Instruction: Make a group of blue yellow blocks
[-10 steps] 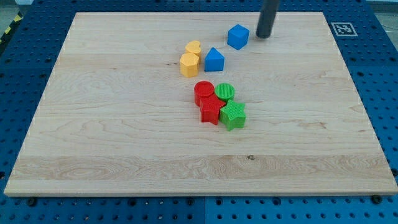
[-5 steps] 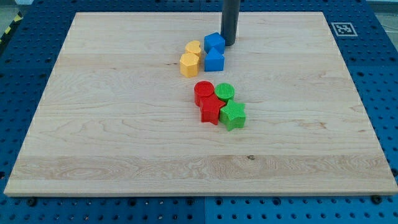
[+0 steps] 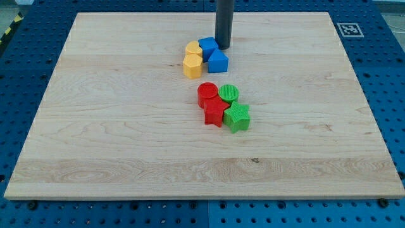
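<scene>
Four blocks sit bunched together near the view's top centre: a blue cube (image 3: 207, 47), a blue triangular block (image 3: 218, 61), a yellow heart-like block (image 3: 193, 49) and a yellow hexagonal block (image 3: 192, 65). The blue cube touches the upper yellow block and the blue triangular block. My tip (image 3: 223, 46) stands just to the right of the blue cube, touching or nearly touching it.
Below the group lies a cluster of a red cylinder (image 3: 207, 94), a red star (image 3: 215, 113), a green cylinder (image 3: 229, 94) and a green star (image 3: 237, 118). The wooden board (image 3: 95, 139) rests on a blue pegboard; a marker tag (image 3: 349, 29) is at the top right.
My tip has moved left, pushing the blue cube from the right of the group until it rests against the yellow and blue triangular blocks. The yellow heart-like block has been nudged slightly left; the other blocks have stayed put.
</scene>
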Action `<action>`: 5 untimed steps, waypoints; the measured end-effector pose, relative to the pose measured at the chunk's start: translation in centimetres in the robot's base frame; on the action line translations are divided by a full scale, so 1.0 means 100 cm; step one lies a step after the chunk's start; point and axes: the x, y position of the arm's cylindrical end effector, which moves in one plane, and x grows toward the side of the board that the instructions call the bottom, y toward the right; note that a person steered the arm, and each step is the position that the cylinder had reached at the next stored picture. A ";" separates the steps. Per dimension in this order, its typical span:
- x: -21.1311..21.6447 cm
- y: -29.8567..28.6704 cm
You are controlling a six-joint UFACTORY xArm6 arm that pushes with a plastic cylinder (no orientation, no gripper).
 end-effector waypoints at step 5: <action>0.038 0.033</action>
